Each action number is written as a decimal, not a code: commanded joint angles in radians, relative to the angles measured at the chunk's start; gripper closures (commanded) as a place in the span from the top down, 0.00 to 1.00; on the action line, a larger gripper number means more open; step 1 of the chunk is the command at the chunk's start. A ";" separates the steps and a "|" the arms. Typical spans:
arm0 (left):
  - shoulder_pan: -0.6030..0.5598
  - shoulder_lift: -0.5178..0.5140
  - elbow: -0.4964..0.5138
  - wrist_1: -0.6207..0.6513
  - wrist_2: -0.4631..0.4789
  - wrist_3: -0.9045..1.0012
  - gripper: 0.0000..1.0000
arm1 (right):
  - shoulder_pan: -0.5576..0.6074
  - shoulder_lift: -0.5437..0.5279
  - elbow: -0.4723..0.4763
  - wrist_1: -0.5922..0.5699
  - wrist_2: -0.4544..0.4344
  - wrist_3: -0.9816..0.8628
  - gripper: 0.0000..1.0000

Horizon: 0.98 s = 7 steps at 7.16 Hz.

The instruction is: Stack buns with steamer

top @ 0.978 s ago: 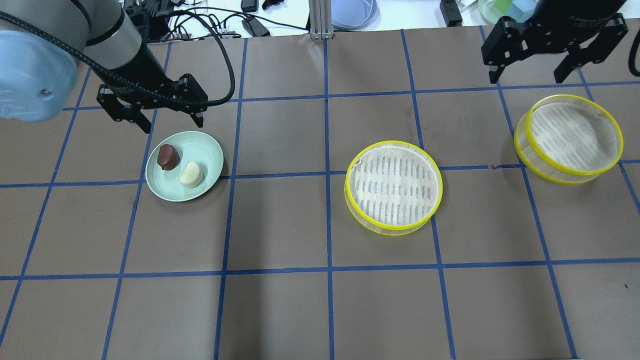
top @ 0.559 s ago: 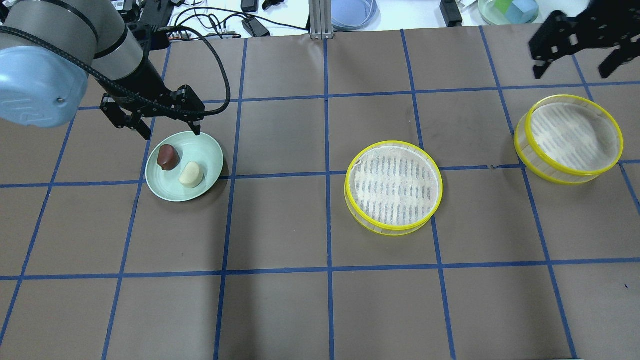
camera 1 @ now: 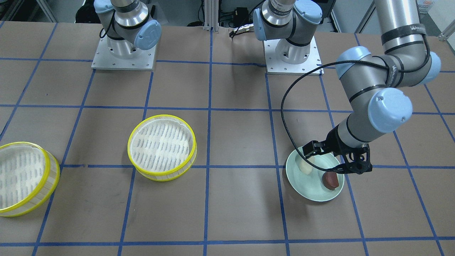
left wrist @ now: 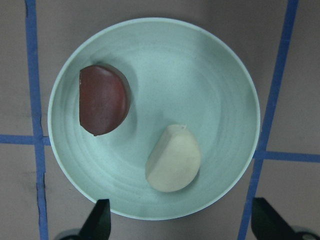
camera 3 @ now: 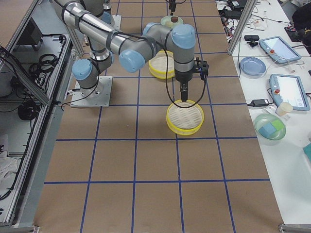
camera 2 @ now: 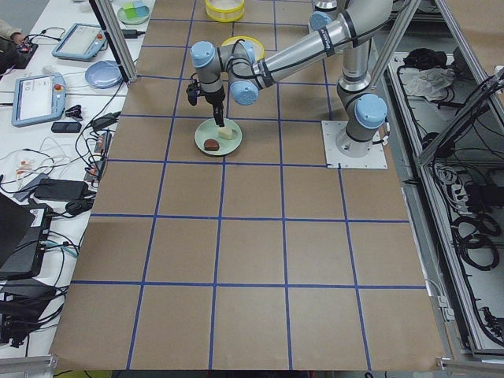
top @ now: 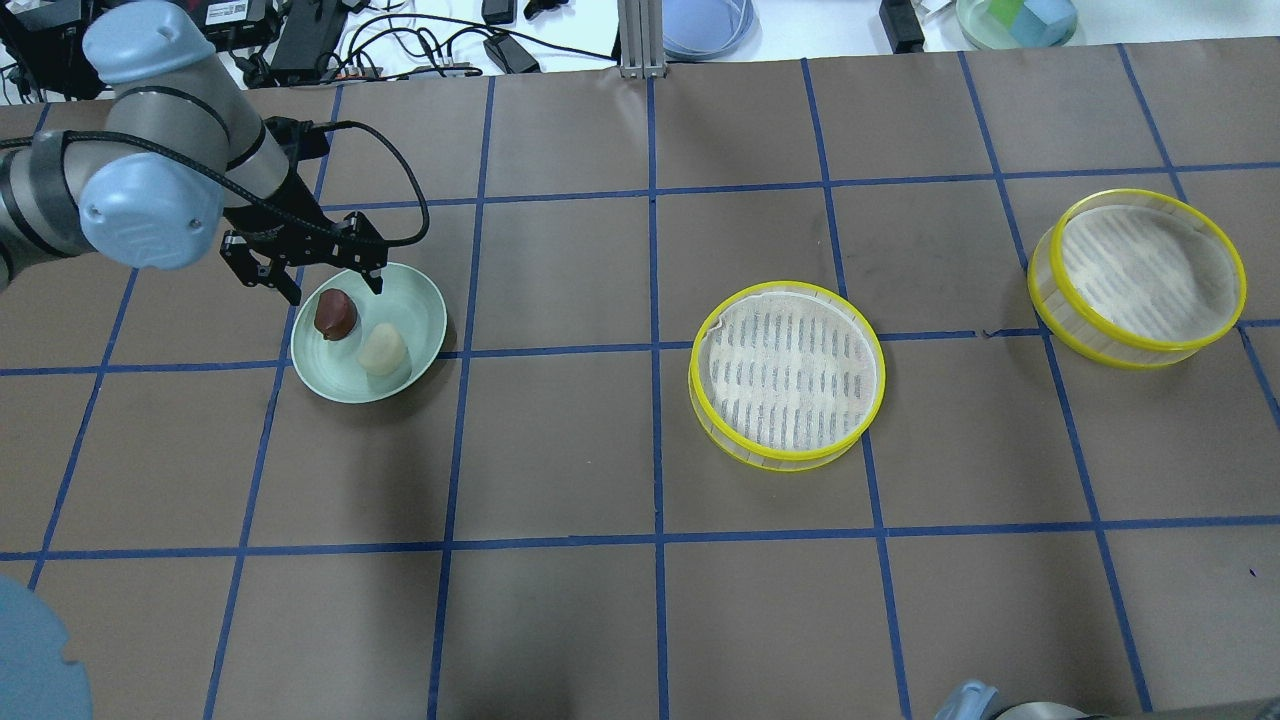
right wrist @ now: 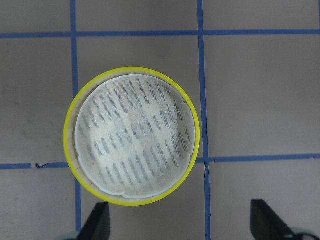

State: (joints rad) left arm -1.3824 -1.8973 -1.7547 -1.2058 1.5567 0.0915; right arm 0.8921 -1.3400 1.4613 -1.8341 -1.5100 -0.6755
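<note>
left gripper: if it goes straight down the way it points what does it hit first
Probably the green plate near its rim, just beside the cream bun. The left gripper is open and centred on that edge, though depth is unclear.

**Even Light Over the Work Table**

Bright, diffuse light from above falls on the brown table (top: 560, 620), leaving only faint, broad shadows across its near squares. The plate (top: 420, 310) and the middle steamer basket (top: 770, 458) cast thin, soft shadows. The white bench (top: 830, 25) beyond is nearly washed out. In the left wrist view, the fingertips (left wrist: 101, 220) of the left gripper (left wrist: 181, 226) blur at the lower edge.
</note>
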 commanded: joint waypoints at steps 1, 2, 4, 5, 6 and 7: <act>0.000 -0.060 -0.025 0.031 0.000 -0.001 0.93 | -0.005 0.212 0.004 -0.147 0.002 -0.056 1.00; 0.000 -0.078 -0.025 0.035 -0.001 -0.001 0.93 | -0.005 0.258 0.025 -0.187 -0.001 -0.094 1.00; 0.000 -0.095 -0.035 0.035 0.000 -0.001 0.93 | -0.005 0.309 0.088 -0.260 -0.012 -0.176 0.99; 0.000 -0.103 -0.034 0.081 0.000 -0.001 0.83 | -0.005 0.317 0.100 -0.276 -0.013 -0.176 0.96; 0.000 -0.112 -0.032 0.094 0.000 0.001 0.50 | -0.005 0.320 0.099 -0.295 -0.025 -0.183 0.73; 0.000 -0.114 -0.025 0.097 0.000 0.001 0.25 | -0.005 0.321 0.100 -0.300 -0.057 -0.184 0.28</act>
State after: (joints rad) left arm -1.3821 -2.0055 -1.7855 -1.1209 1.5570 0.0915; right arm 0.8867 -1.0232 1.5577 -2.1205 -1.5384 -0.8552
